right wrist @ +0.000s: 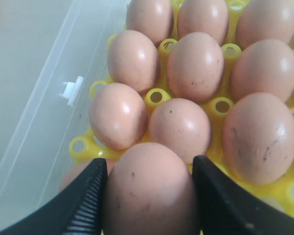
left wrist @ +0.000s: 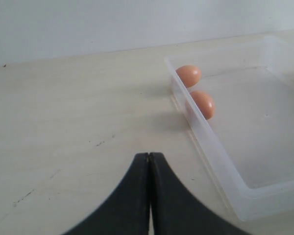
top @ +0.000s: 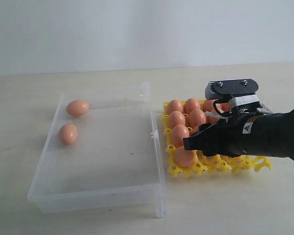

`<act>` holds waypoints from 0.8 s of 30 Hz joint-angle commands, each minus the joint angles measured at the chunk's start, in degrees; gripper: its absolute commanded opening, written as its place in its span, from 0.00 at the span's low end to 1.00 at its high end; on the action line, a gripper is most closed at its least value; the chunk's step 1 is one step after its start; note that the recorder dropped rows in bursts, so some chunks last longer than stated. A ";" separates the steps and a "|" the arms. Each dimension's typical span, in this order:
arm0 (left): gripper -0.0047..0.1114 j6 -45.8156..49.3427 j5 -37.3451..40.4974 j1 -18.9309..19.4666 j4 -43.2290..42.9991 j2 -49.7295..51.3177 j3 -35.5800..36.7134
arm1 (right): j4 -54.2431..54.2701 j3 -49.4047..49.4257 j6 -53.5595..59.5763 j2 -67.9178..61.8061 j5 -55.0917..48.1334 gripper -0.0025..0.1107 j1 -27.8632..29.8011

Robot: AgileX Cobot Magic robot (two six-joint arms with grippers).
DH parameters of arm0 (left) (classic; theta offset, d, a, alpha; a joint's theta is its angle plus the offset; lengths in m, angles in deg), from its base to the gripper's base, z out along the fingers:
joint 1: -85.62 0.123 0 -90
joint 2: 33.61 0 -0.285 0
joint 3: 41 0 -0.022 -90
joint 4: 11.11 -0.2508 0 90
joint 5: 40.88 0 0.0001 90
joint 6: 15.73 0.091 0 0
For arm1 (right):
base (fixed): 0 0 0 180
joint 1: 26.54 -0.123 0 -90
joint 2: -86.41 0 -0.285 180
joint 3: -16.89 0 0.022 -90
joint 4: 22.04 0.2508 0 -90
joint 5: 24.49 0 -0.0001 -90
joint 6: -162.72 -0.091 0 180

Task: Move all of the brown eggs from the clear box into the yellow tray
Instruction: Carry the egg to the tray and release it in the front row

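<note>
Where the left hand [left wrist: 148,155] hangs over the bare desk [left wrist: 63,122] just outside the box [top: 98,198], its jaws are pressed together with nothing between them. Two eggs [top: 77,107] lie on their sides at the box's left end, near each other but apart (one by the far corner, the other closer to the front). The clasp [top: 153,133] on the box's right wall faces the tray [top: 188,171], which sits just beside it. Most of the cups that show hold eggs on end, packed close. The right hand [top: 187,143] reaches in from the right over the tray's front-left part, jaws spread wide around one egg [right wrist: 149,191], a finger on each side. Whether that egg rests in a cup I cannot tell.
</note>
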 commanded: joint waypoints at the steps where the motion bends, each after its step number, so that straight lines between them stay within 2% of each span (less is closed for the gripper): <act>1: 0.04 0.02 -0.56 -0.25 0.16 -0.32 -0.23 | 0.04 0.21 -0.17 0.18 0.94 0.20 0.27; 5: 0.04 0.02 -0.56 -0.25 0.16 -0.32 -0.23 | 0.04 0.21 -0.17 0.18 0.94 0.27 0.27; 12: 0.04 0.02 -0.56 -0.25 0.16 -0.32 -0.23 | 0.04 0.21 -0.17 0.18 0.94 0.48 0.27; 24: 0.04 0.02 -0.56 -0.25 0.16 -0.32 -0.23 | 0.04 0.21 -0.17 0.18 0.94 0.50 0.27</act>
